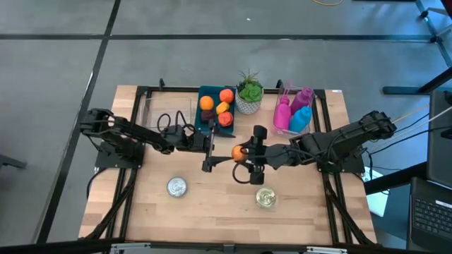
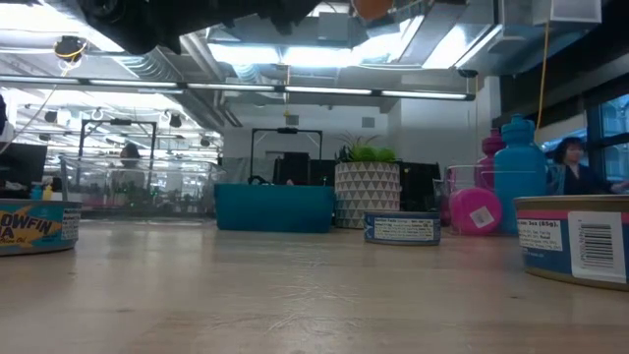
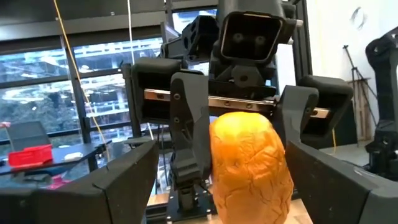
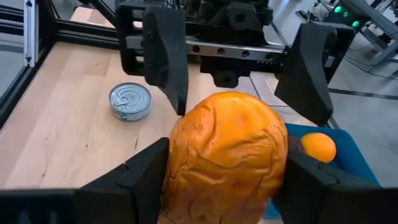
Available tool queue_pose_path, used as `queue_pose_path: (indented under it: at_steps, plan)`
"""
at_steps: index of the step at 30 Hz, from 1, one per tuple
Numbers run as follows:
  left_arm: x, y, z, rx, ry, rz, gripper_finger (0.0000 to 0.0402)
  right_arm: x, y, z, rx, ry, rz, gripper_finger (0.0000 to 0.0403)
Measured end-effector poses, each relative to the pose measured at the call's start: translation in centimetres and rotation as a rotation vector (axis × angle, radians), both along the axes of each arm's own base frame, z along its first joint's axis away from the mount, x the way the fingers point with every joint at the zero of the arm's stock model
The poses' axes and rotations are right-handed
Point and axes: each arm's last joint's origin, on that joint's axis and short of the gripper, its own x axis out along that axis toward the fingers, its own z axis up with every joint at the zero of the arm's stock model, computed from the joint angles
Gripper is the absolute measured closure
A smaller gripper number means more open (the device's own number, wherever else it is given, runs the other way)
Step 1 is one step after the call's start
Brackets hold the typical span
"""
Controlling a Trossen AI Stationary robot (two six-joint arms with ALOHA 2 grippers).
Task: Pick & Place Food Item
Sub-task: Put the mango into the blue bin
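Orange wrinkled bun point(image 4: 225, 155) mid-air over table centre, clamped in right gripper point(image 1: 244, 153), arm stretched in level from right. Left gripper point(image 1: 212, 150) faces it, fingers spread wide, not touching.

Bare tabletop point(image 1: 212, 201) between two cans point(image 1: 176, 187)

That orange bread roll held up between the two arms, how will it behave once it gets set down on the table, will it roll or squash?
The bread roll looks rounded and wrinkled, so it may rock or roll a little. The right hand grips it without visible denting, so it is probably fairly firm. Its skin looks matte, likely not slippery.
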Motion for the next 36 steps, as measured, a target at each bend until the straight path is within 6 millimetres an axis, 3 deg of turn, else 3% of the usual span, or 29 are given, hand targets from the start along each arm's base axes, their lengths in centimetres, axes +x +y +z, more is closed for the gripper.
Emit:
queue_pose_path:
  at_steps: [10,24,36]
  plan:
    - [0.9,-0.4,1.6,0.042,0.007,-0.034,0.0065,0.9,-0.5,-0.5,-0.001,0.010,0.007,0.0163]
    - [1.4,-0.3,1.3,0.046,0.089,-0.024,0.0067,0.9,-0.4,-0.6,0.008,0.012,0.029,0.0163]
    - [1.4,-0.4,1.3,0.058,0.088,-0.031,0.0129,0.9,-0.4,-0.6,0.005,0.010,0.027,0.0163]
